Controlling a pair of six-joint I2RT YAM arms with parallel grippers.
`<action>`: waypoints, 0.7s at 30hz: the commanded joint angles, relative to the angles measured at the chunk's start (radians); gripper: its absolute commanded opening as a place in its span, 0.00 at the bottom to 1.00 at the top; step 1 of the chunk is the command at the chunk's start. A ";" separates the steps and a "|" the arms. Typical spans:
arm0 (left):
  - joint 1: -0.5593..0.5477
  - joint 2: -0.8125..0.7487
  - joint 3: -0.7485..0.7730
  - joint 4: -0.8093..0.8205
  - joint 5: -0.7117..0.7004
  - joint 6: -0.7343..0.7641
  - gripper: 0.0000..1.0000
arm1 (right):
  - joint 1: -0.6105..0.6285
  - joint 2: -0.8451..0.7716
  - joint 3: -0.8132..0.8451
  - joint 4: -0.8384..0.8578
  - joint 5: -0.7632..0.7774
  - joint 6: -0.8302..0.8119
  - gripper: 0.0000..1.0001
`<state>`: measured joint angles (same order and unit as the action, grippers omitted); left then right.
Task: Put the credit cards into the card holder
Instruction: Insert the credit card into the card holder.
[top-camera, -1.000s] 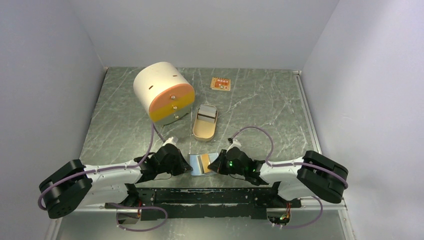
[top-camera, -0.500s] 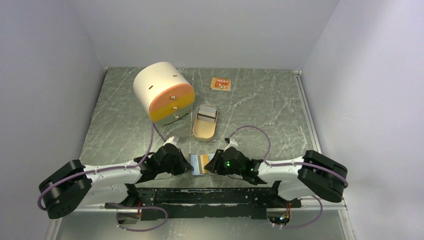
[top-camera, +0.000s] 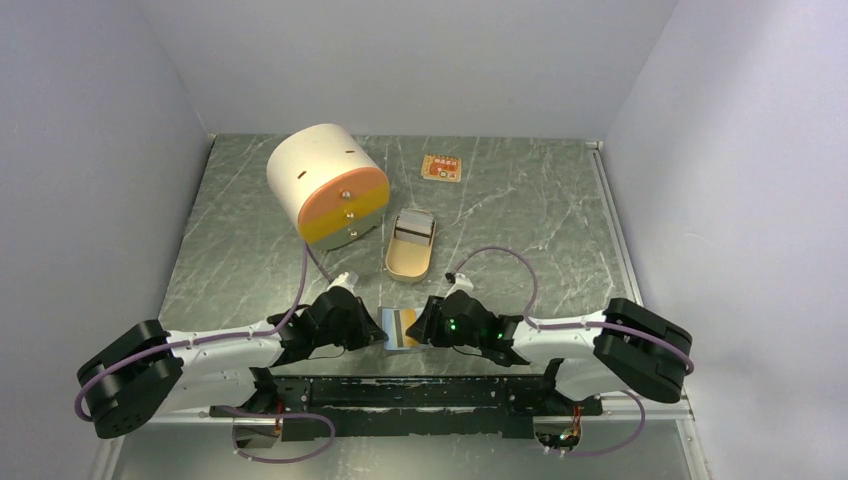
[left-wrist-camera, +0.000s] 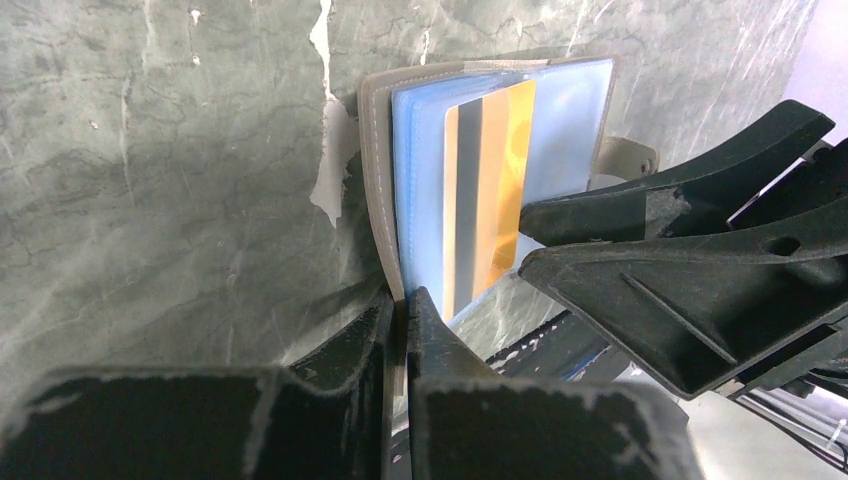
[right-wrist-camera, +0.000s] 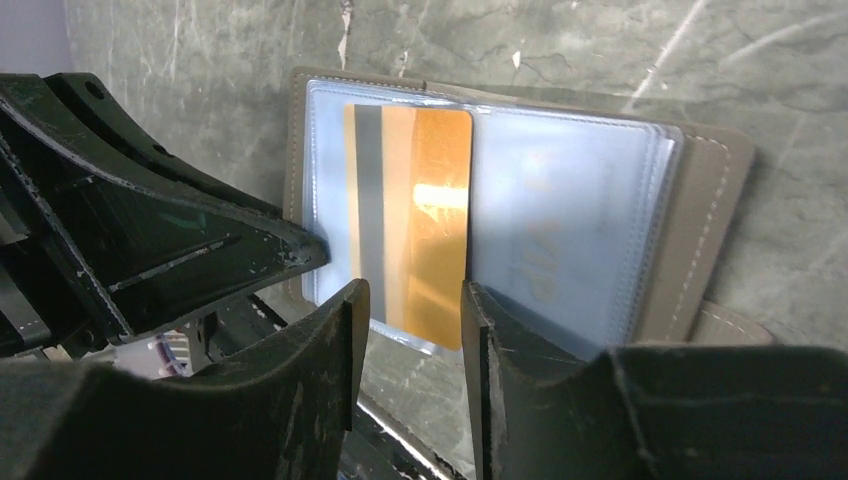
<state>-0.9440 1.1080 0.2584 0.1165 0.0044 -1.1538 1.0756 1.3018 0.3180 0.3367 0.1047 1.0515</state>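
Left gripper (left-wrist-camera: 404, 305): still clenched on the taupe stitched card holder (left-wrist-camera: 372, 180), at the near edge of the green marbled table (top-camera: 520, 220).
Right gripper (right-wrist-camera: 412, 292): fingers now parted, shifted closer.
Gold-orange plastic card (right-wrist-camera: 430, 200): released, in the holder's clear sleeve.

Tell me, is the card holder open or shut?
Open. The card holder is spread, clear sleeves and the gold card showing inside.

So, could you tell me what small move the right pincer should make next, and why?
Probably nudge the gold card deeper: it sticks out of the card holder's sleeve, the right pincer stands open, the left pincer clamps the holder.
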 joint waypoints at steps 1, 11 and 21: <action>0.004 -0.012 0.001 0.017 0.027 0.026 0.09 | 0.007 0.045 0.021 0.022 -0.014 -0.047 0.42; 0.003 0.004 0.013 0.028 0.039 0.042 0.12 | 0.008 0.085 0.021 0.121 -0.063 -0.079 0.40; 0.003 -0.010 -0.004 0.076 0.052 0.053 0.18 | 0.007 0.091 0.003 0.183 -0.076 -0.080 0.38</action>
<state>-0.9440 1.1076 0.2584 0.1299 0.0132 -1.1164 1.0775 1.3743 0.3321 0.4511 0.0471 0.9810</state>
